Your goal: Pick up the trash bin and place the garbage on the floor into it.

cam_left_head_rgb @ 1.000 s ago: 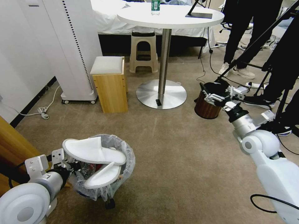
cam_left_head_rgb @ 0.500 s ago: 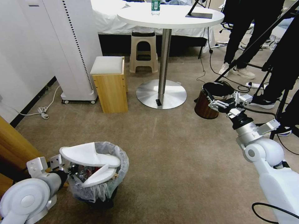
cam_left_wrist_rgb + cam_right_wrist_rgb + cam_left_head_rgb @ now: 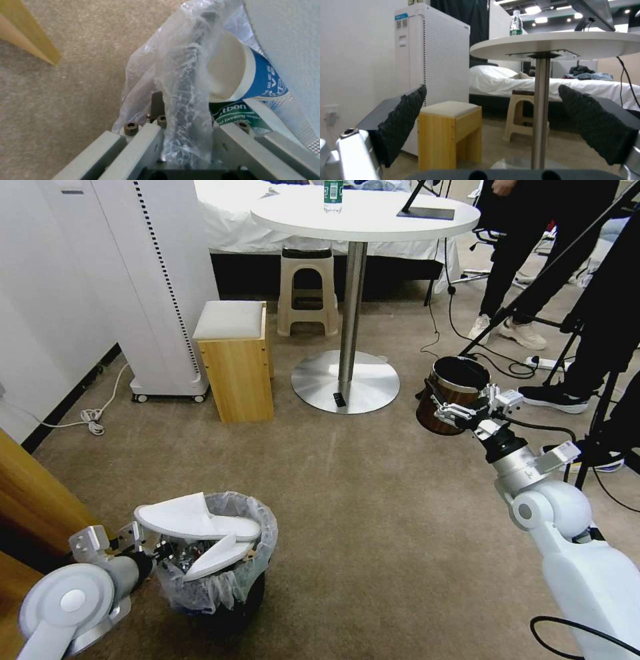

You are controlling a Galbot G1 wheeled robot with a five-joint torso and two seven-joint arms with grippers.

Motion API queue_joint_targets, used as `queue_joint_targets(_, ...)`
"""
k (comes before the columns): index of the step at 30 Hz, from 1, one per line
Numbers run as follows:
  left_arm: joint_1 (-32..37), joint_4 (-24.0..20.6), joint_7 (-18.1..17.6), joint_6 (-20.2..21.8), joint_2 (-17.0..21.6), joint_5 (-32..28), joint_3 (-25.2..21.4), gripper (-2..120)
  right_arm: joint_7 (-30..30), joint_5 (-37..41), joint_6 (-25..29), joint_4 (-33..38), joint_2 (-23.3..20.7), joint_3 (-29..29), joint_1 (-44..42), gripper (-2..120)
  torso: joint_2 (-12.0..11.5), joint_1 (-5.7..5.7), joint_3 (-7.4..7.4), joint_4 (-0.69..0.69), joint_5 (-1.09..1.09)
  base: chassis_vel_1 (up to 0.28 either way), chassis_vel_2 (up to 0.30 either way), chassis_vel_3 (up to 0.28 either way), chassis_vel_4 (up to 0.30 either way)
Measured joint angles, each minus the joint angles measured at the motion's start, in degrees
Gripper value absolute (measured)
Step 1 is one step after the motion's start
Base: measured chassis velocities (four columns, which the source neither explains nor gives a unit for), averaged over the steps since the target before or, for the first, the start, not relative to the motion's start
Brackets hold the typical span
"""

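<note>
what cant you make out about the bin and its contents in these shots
- Trash bin base: head view, in shadow; whether it touches the floor is unclear.
- Litter beneath the slippers: head view, covered.
- Bottle label: left wrist view, cut off by the blue cup.

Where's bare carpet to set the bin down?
Open carpet between the trash bin, round table base and right arm. Crowded: cables and tripod legs by the wood-grain bin; wooden stool by the white tower.
</note>
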Motion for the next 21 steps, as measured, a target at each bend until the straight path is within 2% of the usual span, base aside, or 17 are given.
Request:
queue_joint_targets(4,-0.4,0.3,1.5,0.0,-1.1,1.2,-0.1,0,-0.1,-0.1,0.1,-0.2,0.1,-0.2,0.2,100,0.0,0.0,0.0,0.0,0.0,0.0,0.0,0.0,0.0)
queue_joint_targets(12,0.2,0.2,8.8,-1.0,-2.3,8.7,0.2,0,-0.4,-0.2,0.6,-0.4,0.1,-0.2,0.1,100,0.0,0.0,0.0,0.0,0.01,0.0,0.0,0.0,0.0)
queue_joint_targets(21,0.4,1.4,12.1,-2.3,-2.5,14.2,1.1,0,-0.7,-0.2,0.7,-0.4,0.3,-0.3,-0.1,100,0.0,0.0,0.0,0.0,0.01,0.0,0.0,0.0,0.0)
